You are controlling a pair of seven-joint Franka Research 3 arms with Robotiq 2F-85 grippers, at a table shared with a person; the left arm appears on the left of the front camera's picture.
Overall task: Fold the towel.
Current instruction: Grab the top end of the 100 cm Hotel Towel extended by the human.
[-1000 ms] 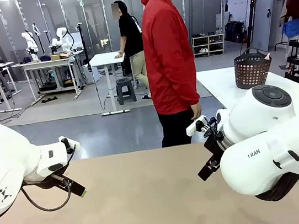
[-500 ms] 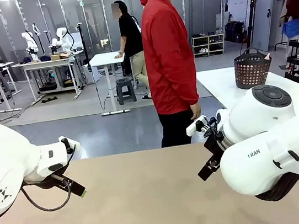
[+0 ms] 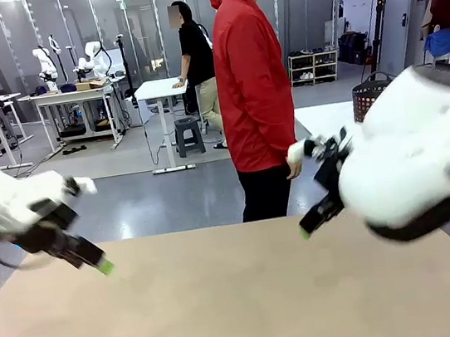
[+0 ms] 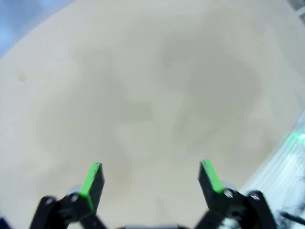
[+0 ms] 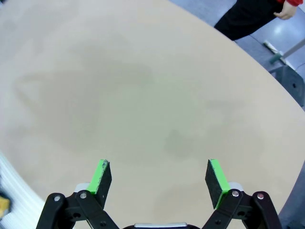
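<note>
Left pincer (image 4: 150, 174) and right pincer (image 5: 158, 174) are hanging wide, empty, above worktop (image 3: 227, 302). Probably pre-start: next move is needing towel beneath them.

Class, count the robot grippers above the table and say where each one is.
2. The left gripper hangs above the left side of the table; the right gripper hangs above its far edge, right of centre, near the person. Both are open and empty.
</note>
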